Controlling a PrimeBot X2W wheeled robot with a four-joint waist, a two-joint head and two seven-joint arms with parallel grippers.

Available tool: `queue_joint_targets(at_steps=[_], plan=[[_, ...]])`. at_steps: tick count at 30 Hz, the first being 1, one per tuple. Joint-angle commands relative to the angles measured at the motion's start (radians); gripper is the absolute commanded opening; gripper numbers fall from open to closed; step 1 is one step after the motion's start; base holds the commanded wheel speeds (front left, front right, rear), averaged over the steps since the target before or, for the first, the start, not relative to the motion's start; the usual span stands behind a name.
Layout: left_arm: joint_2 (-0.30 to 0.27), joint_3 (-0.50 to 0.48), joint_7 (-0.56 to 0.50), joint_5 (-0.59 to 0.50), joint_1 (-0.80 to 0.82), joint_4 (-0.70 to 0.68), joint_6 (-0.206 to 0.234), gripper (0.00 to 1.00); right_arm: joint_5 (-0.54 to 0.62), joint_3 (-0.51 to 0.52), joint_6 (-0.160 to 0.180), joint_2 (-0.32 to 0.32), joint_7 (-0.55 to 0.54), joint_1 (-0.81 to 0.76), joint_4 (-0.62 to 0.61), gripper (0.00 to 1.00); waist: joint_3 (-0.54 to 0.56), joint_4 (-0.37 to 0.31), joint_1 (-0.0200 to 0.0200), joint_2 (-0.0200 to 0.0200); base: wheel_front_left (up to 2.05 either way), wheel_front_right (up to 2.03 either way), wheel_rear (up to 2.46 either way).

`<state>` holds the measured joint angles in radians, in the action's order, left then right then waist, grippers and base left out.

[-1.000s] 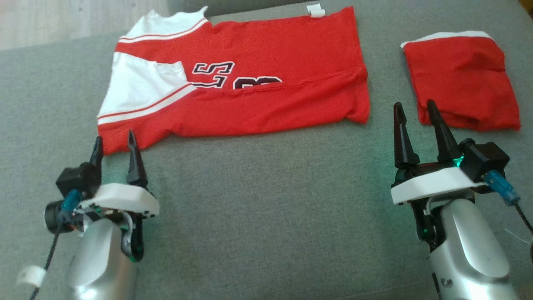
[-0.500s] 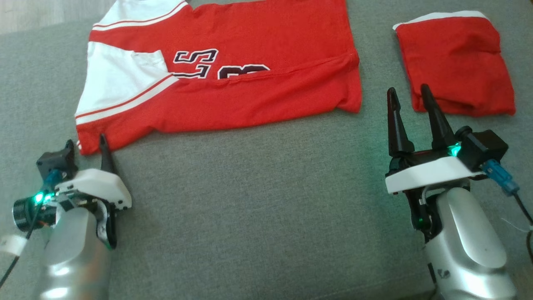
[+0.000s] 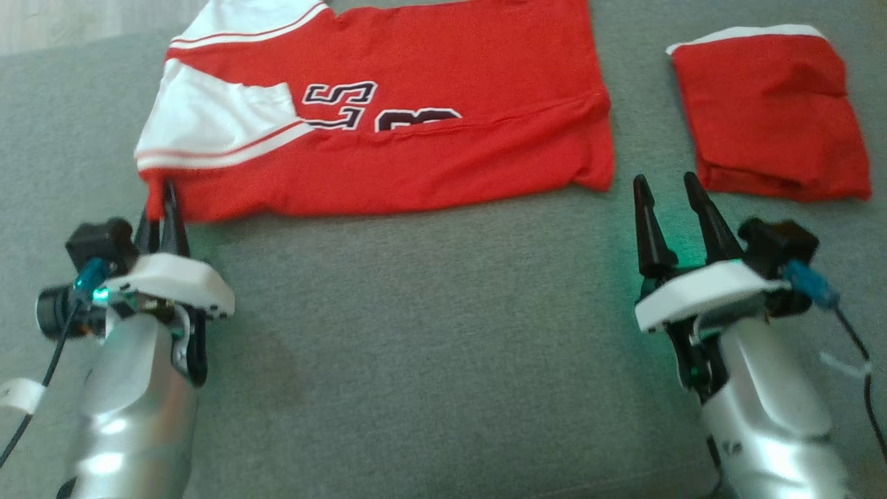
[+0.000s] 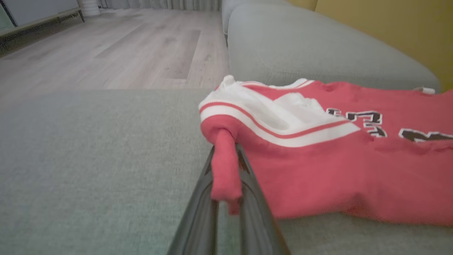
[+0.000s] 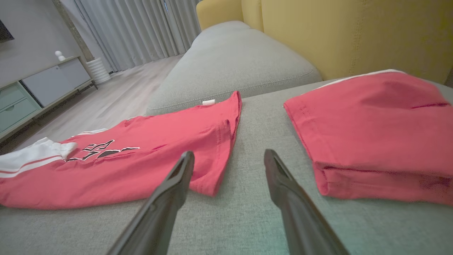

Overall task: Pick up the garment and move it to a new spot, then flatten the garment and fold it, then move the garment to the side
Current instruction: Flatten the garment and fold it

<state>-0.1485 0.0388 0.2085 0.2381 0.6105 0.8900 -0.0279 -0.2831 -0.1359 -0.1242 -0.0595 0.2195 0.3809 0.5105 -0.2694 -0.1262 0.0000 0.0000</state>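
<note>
A red and white jersey [image 3: 429,118] with dark lettering lies folded lengthwise across the grey couch seat [image 3: 429,333]. My left gripper [image 3: 161,197] is shut on the jersey's near left corner; in the left wrist view a pinched strip of the red jersey [image 4: 224,166] sits between my fingers and that corner is lifted a little. My right gripper [image 3: 666,184] stands open just off the jersey's near right corner [image 5: 212,184], apart from the cloth, with bare couch between its fingers [image 5: 177,177].
A second red garment [image 3: 769,111], folded into a square, lies at the right, close beside my right gripper. A yellow backrest [image 5: 354,32] rises behind it. Another grey cushion [image 4: 300,46] lies beyond the jersey, with wooden floor [image 4: 106,53] to the left.
My left gripper has gone from open beside the corner to shut on it, and the corner has shifted inward and upward. The right gripper has lowered a little. The head camera has shifted.
</note>
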Motion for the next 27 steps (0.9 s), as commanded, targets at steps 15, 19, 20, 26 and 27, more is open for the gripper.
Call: queue_joint_targets(at_steps=[15,19,20,26,27], plan=[[0.001,0.039,0.053,-0.032,0.022,-0.252,-0.036,0.0,-0.17,-0.029,-0.007,0.009,-0.218,0.311,0.408,1.0,-0.024,0.098,0.0,0.0,0.0,0.0,0.0],[0.0,0.044,0.053,-0.036,0.014,-0.267,-0.035,0.0,-0.188,-0.077,-0.007,0.009,-0.247,0.347,0.488,0.75,-0.024,0.107,0.0,0.0,0.0,0.0,0.0],[-0.002,0.044,0.053,-0.037,0.011,-0.267,-0.033,0.0,-0.191,-0.095,-0.007,0.009,-0.243,0.353,0.497,0.12,-0.023,0.107,0.0,0.0,0.0,0.0,0.0],[-0.024,0.032,0.053,-0.032,-0.025,-0.257,-0.028,0.0,-0.143,-0.152,-0.007,0.009,-0.157,0.376,0.544,0.0,0.005,0.089,0.0,0.0,0.0,0.0,0.0],[-0.028,0.029,0.053,-0.031,-0.035,-0.255,-0.028,0.0,-0.135,-0.154,-0.007,0.009,-0.144,0.377,0.552,0.0,0.014,0.084,0.0,0.0,0.0,0.0,0.0]])
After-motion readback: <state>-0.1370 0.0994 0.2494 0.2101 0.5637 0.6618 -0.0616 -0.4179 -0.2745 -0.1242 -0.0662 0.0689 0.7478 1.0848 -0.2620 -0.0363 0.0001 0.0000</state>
